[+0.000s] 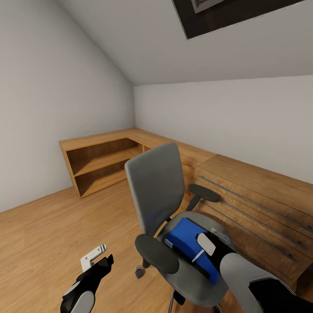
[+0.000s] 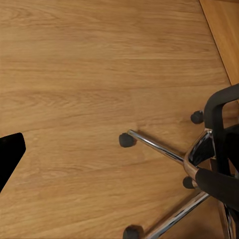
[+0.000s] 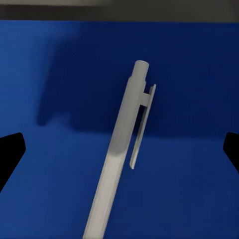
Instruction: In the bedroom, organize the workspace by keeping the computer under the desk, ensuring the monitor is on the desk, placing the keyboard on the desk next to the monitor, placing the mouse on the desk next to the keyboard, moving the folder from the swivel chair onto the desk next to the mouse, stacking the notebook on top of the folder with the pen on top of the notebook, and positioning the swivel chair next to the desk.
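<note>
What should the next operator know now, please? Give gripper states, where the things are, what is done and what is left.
Right gripper: open, fingertips wide on both sides of the pen, holding nothing.
Left gripper: well above the wooden floor beside the chair; its state cannot be judged.
The pen lies on the blue folder, which lies on the seat of the swivel chair.
Done: nothing visible yet.
Left: pick up the pen, move the folder to the desk, stack the items, position the chair.

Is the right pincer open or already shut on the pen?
Open. In the right wrist view its two dark fingertips sit far apart at the frame edges, while the pen lies untouched on the blue folder.
</note>
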